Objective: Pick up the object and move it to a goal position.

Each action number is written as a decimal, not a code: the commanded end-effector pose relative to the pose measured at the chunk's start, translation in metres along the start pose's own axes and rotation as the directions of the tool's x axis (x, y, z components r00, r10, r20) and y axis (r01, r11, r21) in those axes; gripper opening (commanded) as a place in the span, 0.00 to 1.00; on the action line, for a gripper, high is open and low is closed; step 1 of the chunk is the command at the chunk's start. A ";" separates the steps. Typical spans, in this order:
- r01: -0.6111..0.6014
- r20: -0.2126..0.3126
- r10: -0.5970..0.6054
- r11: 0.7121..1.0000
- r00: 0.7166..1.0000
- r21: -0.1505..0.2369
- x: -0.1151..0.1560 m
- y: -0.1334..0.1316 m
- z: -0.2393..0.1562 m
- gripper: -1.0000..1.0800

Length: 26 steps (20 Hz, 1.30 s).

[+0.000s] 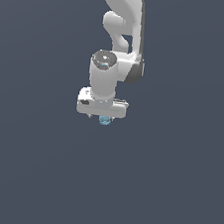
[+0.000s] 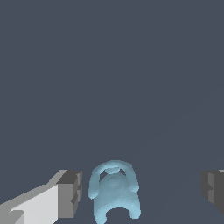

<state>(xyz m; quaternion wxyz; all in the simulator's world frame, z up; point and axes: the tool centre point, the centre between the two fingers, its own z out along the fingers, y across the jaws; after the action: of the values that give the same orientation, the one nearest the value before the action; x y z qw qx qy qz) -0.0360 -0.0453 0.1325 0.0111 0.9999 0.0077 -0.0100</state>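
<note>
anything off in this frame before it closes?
One thing: the object is not centred between the open jaws of the gripper. In the wrist view it sits close beside one finger, with a wide gap to the other. Nothing looks damaged. The exterior view shows the object only just below the gripper.
</note>
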 end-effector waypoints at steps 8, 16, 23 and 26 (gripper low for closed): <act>0.095 -0.015 -0.095 0.995 0.995 0.015 -0.044 -0.011 0.033 0.96; 0.134 -0.022 -0.133 0.991 0.991 0.019 -0.065 -0.015 0.045 0.96; 0.135 -0.022 -0.134 0.991 0.991 0.019 -0.065 -0.015 0.048 0.96; 0.135 -0.022 -0.134 0.991 0.991 0.019 -0.066 -0.015 0.057 0.96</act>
<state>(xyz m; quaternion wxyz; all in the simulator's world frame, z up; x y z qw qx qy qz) -0.1026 -0.0324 0.0812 0.0002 0.9972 0.0751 0.0000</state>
